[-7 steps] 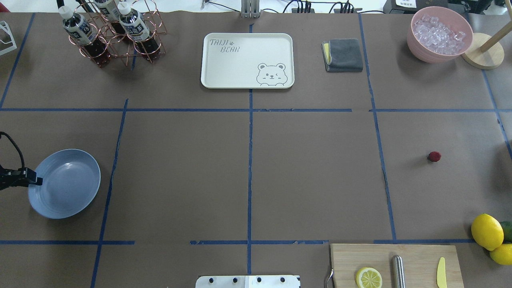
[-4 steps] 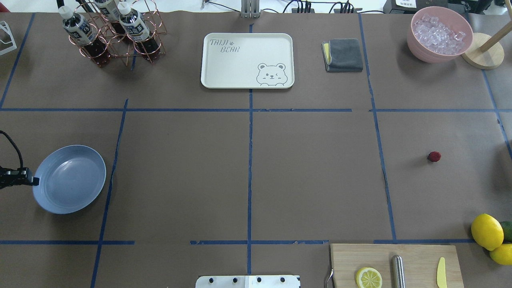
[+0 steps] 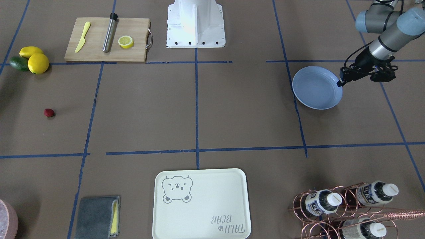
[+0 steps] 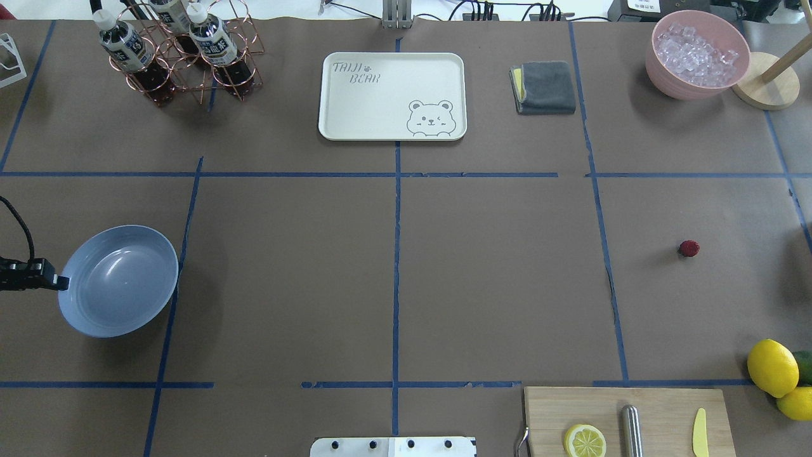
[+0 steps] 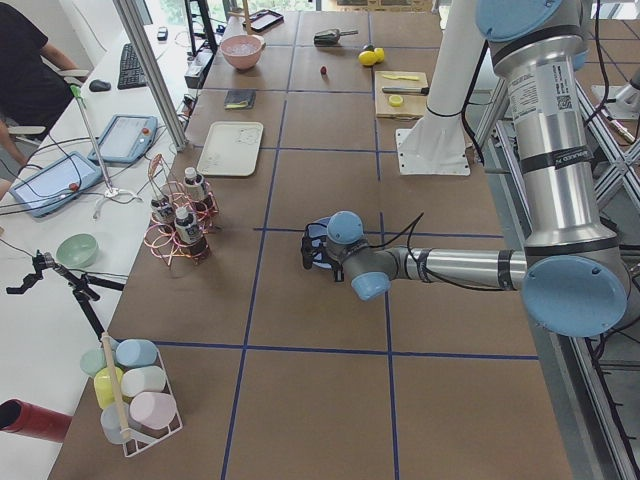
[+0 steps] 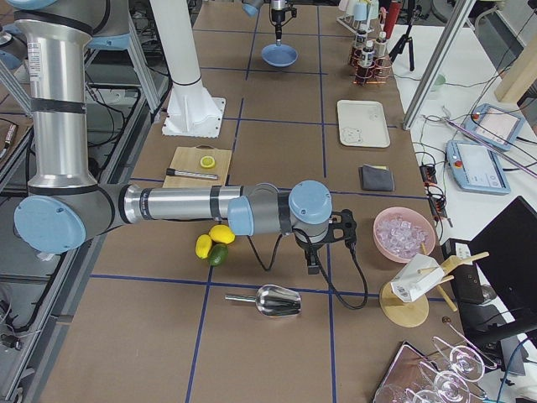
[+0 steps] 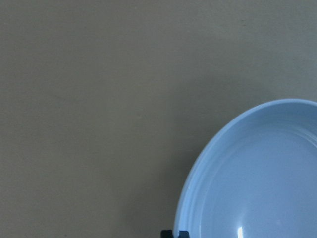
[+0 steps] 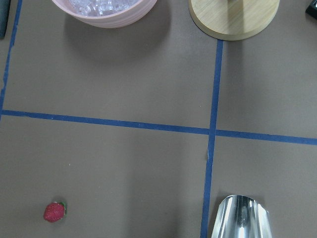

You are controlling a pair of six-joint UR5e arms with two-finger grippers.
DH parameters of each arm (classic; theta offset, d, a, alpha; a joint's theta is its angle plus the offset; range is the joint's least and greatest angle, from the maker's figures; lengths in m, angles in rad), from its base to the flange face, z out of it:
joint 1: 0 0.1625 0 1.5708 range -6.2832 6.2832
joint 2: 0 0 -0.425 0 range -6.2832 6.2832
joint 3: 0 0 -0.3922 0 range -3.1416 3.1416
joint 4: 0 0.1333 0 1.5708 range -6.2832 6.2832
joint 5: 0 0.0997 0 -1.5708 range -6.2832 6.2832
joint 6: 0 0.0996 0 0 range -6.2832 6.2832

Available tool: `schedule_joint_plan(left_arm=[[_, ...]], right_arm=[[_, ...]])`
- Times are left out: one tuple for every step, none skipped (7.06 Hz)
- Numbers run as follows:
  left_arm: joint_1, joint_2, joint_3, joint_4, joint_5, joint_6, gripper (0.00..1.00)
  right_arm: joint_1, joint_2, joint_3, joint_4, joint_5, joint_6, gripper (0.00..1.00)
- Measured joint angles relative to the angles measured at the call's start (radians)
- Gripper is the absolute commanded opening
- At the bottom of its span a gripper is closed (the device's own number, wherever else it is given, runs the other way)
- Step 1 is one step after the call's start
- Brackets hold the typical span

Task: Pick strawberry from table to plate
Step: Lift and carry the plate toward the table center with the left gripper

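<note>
The strawberry (image 4: 689,248), small and dark red, lies alone on the table (image 4: 495,273) at the right; it also shows at the left in the front view (image 3: 49,113) and low in the right wrist view (image 8: 54,211). At the table's left, my left gripper (image 4: 60,281) is shut on the left rim of the light-blue plate (image 4: 120,279), which is tilted. In the front view the left gripper (image 3: 340,83) grips the plate (image 3: 315,87) at its right edge. My right gripper (image 6: 315,262) hangs beyond the strawberry, near the table's right end; it is open.
Lemons (image 4: 772,367) and a cutting board (image 4: 628,419) with a lemon half, a knife and a metal rod sit front right. A pink ice bowl (image 4: 698,54), grey cloth (image 4: 544,87), bear tray (image 4: 392,95) and bottle rack (image 4: 184,51) line the far edge. A metal scoop (image 8: 241,218) lies near the right gripper.
The left gripper has carried the plate to the right and slightly away from the robot, and the plate has tilted. The strawberry has not moved.
</note>
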Motion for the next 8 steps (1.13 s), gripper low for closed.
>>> schedule_joint_plan(left_arm=[[-0.012,-0.048,0.001,0.011,-0.020,-0.027,0.00],[-0.014,-0.124,0.001,0.042,-0.021,-0.094,0.00],[-0.008,-0.212,0.000,0.083,-0.005,-0.176,0.00],[0.020,-0.293,-0.005,0.132,0.034,-0.249,0.00],[0.072,-0.377,-0.015,0.219,0.097,-0.308,0.00],[0.130,-0.469,-0.032,0.347,0.179,-0.350,0.00],[0.198,-0.559,-0.049,0.483,0.266,-0.393,0.00],[0.266,-0.634,-0.058,0.586,0.333,-0.450,0.00]], right_arm=[[-0.004,0.002,0.000,0.000,0.000,0.000,1.00],[-0.014,0.004,0.000,0.001,-0.001,0.000,1.00],[-0.025,0.005,0.000,0.001,-0.003,0.001,1.00],[-0.038,0.005,0.002,0.002,-0.004,0.018,1.00],[-0.062,0.007,0.014,0.006,-0.005,0.072,1.00],[-0.098,0.010,0.039,0.021,-0.008,0.164,1.00],[-0.141,0.015,0.065,0.050,-0.016,0.273,1.00],[-0.187,0.018,0.085,0.093,-0.029,0.380,1.00]])
